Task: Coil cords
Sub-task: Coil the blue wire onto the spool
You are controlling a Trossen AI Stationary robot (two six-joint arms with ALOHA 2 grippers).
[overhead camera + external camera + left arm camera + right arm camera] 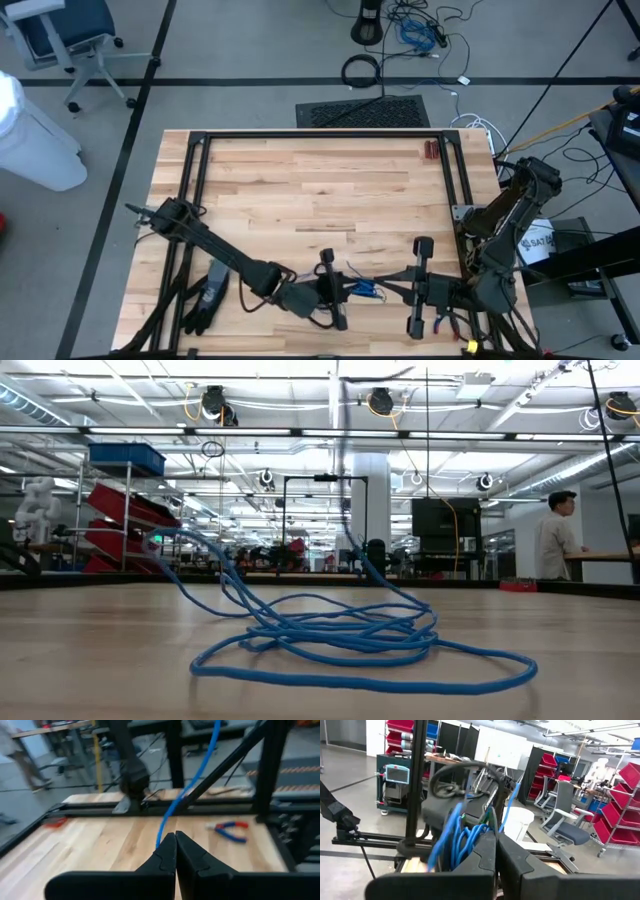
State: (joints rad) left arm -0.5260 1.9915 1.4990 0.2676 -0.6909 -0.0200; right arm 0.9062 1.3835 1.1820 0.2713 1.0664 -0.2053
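Note:
The cord point(362, 291) is a thin blue wire near the table's near edge, between my two grippers. In the low view its loops point(340, 645) lie piled on the tabletop, and two strands rise off them, one point(190, 560) and another point(362, 565). My left gripper point(345, 290) comes in from the left and is shut on the cord point(167, 822). My right gripper point(392, 286) comes in from the right, its fingers shut, with several blue strands point(457, 837) right at their tips. My left gripper pinches a single strand of the cord point(160, 840) between its two fingertips, coming in about level from the table's left. From the tips the strand runs up and away, fairly straight. My right gripper is shut on the cord among several looped strands point(470, 840), coming in level from the table's right. Its own fingers hide the exact spot. The loops hang slack in front of the fingertips.
Red-handled pliers point(447, 325) lie at the near right, also in the left wrist view point(227, 827). A black glove point(205, 300) lies near the left arm. A black frame point(320, 135) edges the table. A small red object point(430, 150) sits far right.

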